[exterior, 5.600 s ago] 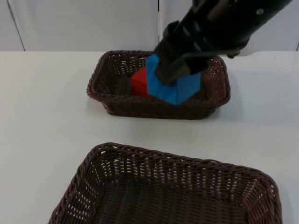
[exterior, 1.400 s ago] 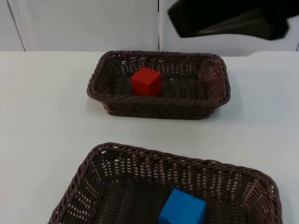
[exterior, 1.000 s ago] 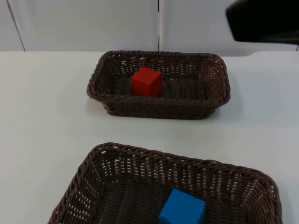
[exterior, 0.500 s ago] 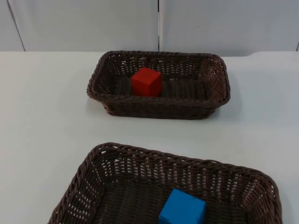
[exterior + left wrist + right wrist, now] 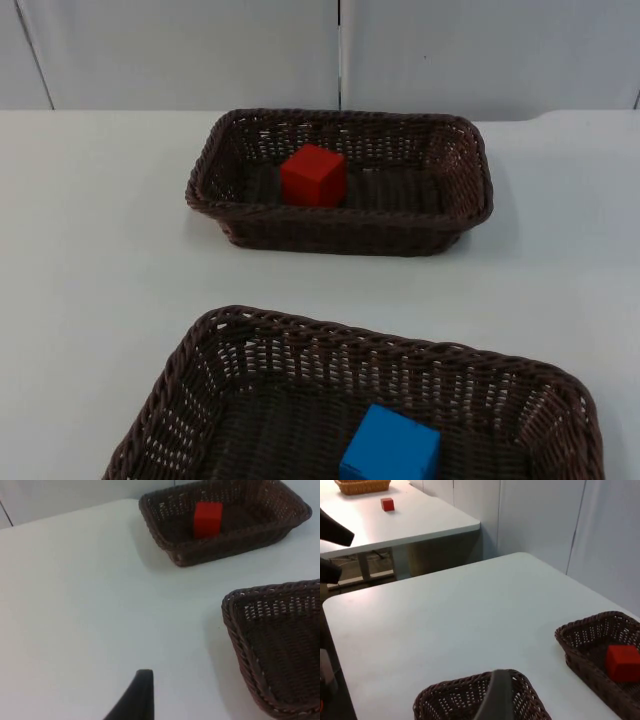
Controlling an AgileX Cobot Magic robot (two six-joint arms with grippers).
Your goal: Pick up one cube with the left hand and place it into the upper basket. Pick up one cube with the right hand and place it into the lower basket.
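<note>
1. The left gripper (image 5: 134,700) hangs above bare white table (image 5: 75,605), well apart from both baskets; its fingers are spread.
2. The right gripper (image 5: 495,700) sits above the near rim of the lower basket (image 5: 470,695); one grey fingertip is visible, and its opening cannot be judged. It holds nothing that can be seen.
3. The blue cube (image 5: 390,445) lies inside the lower basket (image 5: 200,370), on the woven floor towards the front edge of the top view, a little right of the basket's middle.
4. The red cube (image 5: 313,175) rests upright in the upper basket (image 5: 460,170), left of that basket's centre and close to its front wall. It appears in the left wrist view as well (image 5: 207,519), and in the right wrist view (image 5: 622,662).
5. The two dark brown wicker baskets stand well apart on the table, with a strip of white surface between them.
6. Behind the table stands the grey partition wall (image 5: 200,50).
7. In the right wrist view a second table (image 5: 410,520) stands in the distance, bearing a small red block (image 5: 387,504) and what seems to be a light wicker basket (image 5: 362,485).
</note>
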